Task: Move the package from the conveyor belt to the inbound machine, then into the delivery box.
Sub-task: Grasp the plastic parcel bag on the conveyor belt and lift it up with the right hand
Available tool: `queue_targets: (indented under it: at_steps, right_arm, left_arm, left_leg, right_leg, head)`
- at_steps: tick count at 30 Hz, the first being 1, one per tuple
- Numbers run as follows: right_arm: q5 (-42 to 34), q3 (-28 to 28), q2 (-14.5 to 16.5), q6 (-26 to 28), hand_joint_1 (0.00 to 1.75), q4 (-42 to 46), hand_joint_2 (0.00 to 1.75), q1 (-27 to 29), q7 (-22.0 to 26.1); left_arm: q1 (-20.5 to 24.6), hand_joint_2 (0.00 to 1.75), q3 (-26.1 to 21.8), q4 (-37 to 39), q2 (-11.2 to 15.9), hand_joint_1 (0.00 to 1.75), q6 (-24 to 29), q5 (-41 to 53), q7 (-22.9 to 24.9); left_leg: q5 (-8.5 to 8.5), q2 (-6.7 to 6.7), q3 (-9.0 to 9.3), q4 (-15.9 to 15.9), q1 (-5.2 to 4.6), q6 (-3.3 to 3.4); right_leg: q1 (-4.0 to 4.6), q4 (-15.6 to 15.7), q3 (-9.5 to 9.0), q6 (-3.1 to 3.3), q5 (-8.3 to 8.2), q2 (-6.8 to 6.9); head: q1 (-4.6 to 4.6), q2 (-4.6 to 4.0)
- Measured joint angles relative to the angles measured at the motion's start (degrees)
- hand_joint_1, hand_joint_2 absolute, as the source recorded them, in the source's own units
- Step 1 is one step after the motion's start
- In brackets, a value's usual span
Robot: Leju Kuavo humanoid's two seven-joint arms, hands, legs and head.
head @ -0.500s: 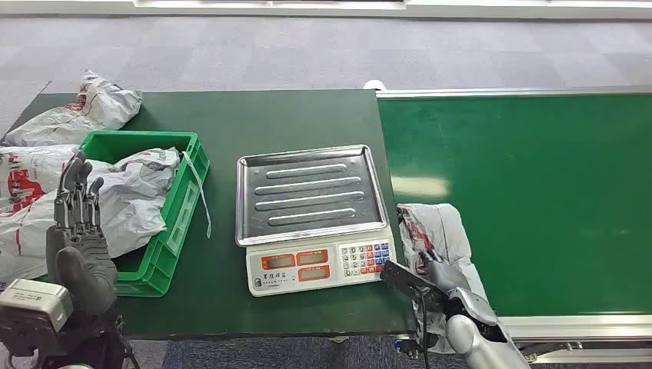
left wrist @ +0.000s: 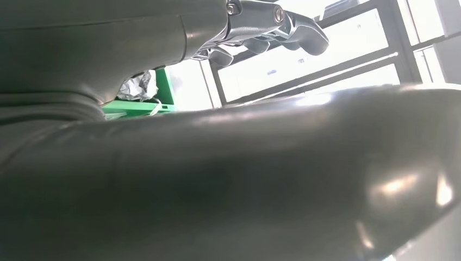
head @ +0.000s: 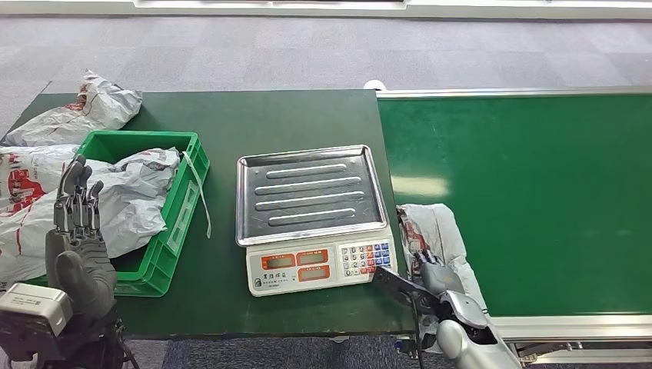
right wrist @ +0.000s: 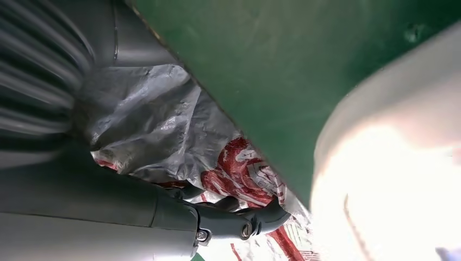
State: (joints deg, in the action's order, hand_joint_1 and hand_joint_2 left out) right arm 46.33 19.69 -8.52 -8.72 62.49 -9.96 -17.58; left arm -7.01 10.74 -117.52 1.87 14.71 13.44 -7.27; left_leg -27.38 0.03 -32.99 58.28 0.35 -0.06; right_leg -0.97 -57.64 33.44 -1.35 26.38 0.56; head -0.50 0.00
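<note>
A grey package (head: 438, 231) lies at the conveyor belt's (head: 538, 192) near left corner, beside the scale (head: 311, 215). The right robot hand (head: 432, 270) rests on it, fingers (right wrist: 255, 220) curling into the plastic. The left robot hand (head: 77, 223) is raised, released, by the green box (head: 181, 207).

I'm looking at a parcel-sorting station, warehouse style: a green conveyor belt (head: 538, 192) runs beside a dark green table (head: 231, 115) carrying a weighing scale (head: 311, 215) with a price keypad, a green plastic crate (head: 165, 231) of grey mail bags (head: 131, 200), and grey carpet (head: 307, 54) beyond.
</note>
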Motion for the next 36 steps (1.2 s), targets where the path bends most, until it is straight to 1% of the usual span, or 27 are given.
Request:
queue_targets:
  at_steps: [6,16,19,23,26,29,33,36]
  right_arm:
    - [3.6,0.7,0.0,1.7,1.75,0.4,1.75,0.1,-0.9]
    - [5.8,0.7,0.0,2.8,1.75,1.8,1.75,0.6,-1.4]
    - [7.7,0.4,-0.3,3.8,1.75,4.5,1.75,2.2,-2.3]
    - [11.2,-1.5,-1.6,4.6,1.75,11.3,1.75,5.0,-3.0]
    - [14.4,-4.0,-3.8,5.0,1.75,17.3,1.75,6.6,-3.3]
    - [17.8,-8.1,-7.3,4.7,1.75,24.4,1.75,7.9,-2.8]
    - [20.4,-15.1,-14.0,3.6,1.75,32.1,1.75,7.9,-1.0]
    - [20.7,-18.6,-19.2,2.9,1.75,35.2,1.75,6.6,0.4]
  left_arm:
    - [-0.7,0.00,-0.5,-0.9,-0.3,0.00,0.0,0.0,0.1]
    - [-1.1,0.00,-0.8,-1.6,-0.7,0.00,0.0,0.0,0.1]
    - [-1.7,0.00,-0.9,-2.1,-0.8,0.00,0.0,0.0,0.0]
    - [-2.8,0.00,-1.6,-2.9,-0.8,0.00,0.3,-0.3,-1.0]
    - [-3.7,0.00,-2.3,-3.4,-0.8,0.00,0.8,-0.4,-2.1]
    - [-4.7,0.00,-2.7,-4.0,-0.8,0.00,1.4,-0.6,-3.4]
    - [-5.2,0.00,-3.1,-4.2,-0.7,0.00,2.2,-0.9,-4.6]
    - [-5.0,0.00,-3.2,-4.2,-0.6,0.00,3.1,-0.9,-4.8]
  left_leg:
    - [0.00,0.00,0.00,0.0,-0.01,0.00]
    - [0.00,-0.01,0.00,0.0,0.00,0.00]
    - [-0.01,-0.01,-0.02,0.0,0.00,-0.01]
    - [-0.04,-0.01,-0.08,0.0,-0.02,-0.02]
    - [-0.06,-0.02,-0.08,0.0,-0.06,0.00]
    - [-0.06,-0.02,-0.09,0.0,-0.16,0.02]
    - [-0.07,-0.01,-0.08,0.0,-0.21,0.05]
    - [-0.07,0.00,-0.07,0.0,-0.24,0.06]
  right_leg:
    - [-0.01,0.0,0.00,0.00,0.00,0.00]
    - [0.00,0.0,0.02,0.01,0.01,0.01]
    - [0.00,0.0,0.04,0.02,0.02,0.01]
    - [-0.01,0.0,0.09,0.01,0.03,0.01]
    - [-0.05,0.0,0.10,0.00,0.03,0.01]
    - [-0.15,0.0,0.10,-0.01,0.03,0.03]
    - [-0.21,0.0,0.08,-0.08,-0.01,0.03]
    - [-0.23,0.0,0.08,-0.13,-0.05,0.00]
  head:
    - [-0.01,0.00]
    - [0.00,0.00]
    - [-0.01,0.00]
    - [0.00,0.00]
    - [0.00,0.00]
    - [-0.01,0.00]
    - [0.01,0.00]
    - [0.01,0.00]
